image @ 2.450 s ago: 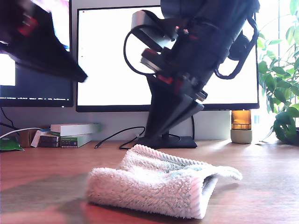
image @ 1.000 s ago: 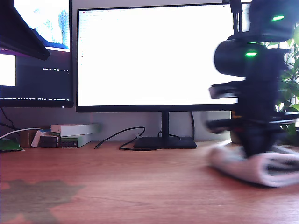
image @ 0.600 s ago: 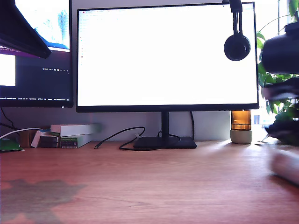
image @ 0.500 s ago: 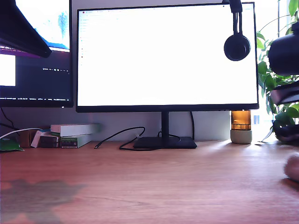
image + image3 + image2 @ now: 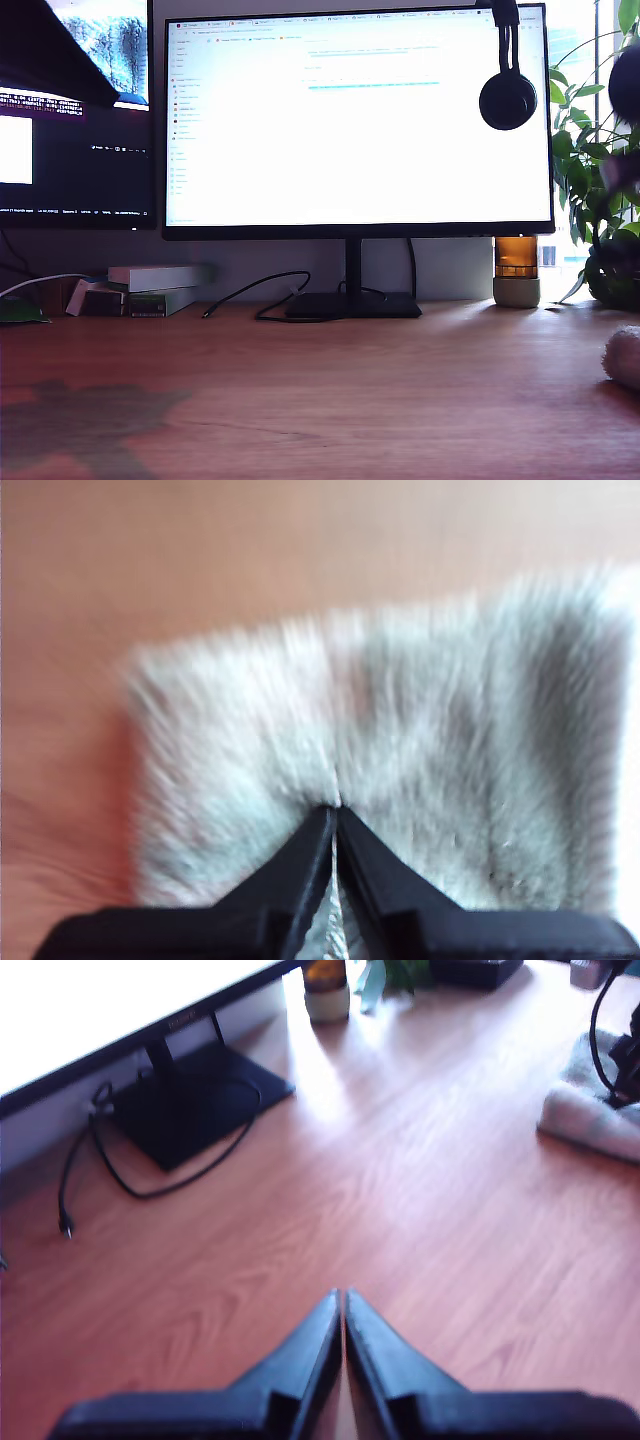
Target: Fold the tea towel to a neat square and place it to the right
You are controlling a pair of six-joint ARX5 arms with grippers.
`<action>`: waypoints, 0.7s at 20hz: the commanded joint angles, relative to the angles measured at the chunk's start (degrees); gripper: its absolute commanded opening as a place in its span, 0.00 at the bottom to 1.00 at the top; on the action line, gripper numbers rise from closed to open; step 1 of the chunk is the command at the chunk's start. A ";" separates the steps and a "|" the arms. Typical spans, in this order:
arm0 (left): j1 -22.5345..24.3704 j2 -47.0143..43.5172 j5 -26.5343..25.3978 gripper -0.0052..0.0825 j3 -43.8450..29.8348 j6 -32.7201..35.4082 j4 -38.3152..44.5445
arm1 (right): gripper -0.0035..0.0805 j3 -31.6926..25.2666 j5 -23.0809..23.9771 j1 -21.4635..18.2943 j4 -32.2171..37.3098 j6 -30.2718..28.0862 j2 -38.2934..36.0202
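Observation:
The tea towel (image 5: 625, 358) lies folded on the wooden desk, only its fluffy end showing at the exterior view's right edge. It also shows far off in the first wrist view (image 5: 590, 1110). In the second wrist view the towel (image 5: 450, 730) fills most of the picture, pale pink with grey-green patches and blurred. My second gripper (image 5: 335, 810) is shut, its tips over the cloth's near edge; I cannot tell if they touch it. Its arm (image 5: 628, 90) is a dark blur above the towel. My first gripper (image 5: 343, 1295) is shut and holds nothing, above bare desk.
A large monitor (image 5: 358, 120) on a black stand (image 5: 352, 305) lines the back, with headphones (image 5: 507, 98) hung on its corner. An amber jar (image 5: 516, 270) and a plant (image 5: 600, 200) stand at the back right. Boxes (image 5: 150, 288) and a cable (image 5: 255, 290) lie at the back left.
The towel went from mid-desk to the exterior view's right edge, dragged there by the second arm. That arm has since drawn almost out of the exterior view. The first arm stayed up.

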 commanded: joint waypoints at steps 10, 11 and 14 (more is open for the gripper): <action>0.63 1.29 -0.52 0.03 -1.05 -4.33 12.70 | 0.03 5.14 0.94 0.74 19.52 -7.43 -12.63; 1.18 1.95 -1.11 0.03 -1.05 -4.42 14.08 | 0.03 5.11 0.42 0.72 22.29 -9.77 -12.55; 5.57 4.76 -2.01 0.03 -1.05 -4.39 18.10 | 0.03 4.46 -1.57 -1.20 26.27 -16.28 -12.52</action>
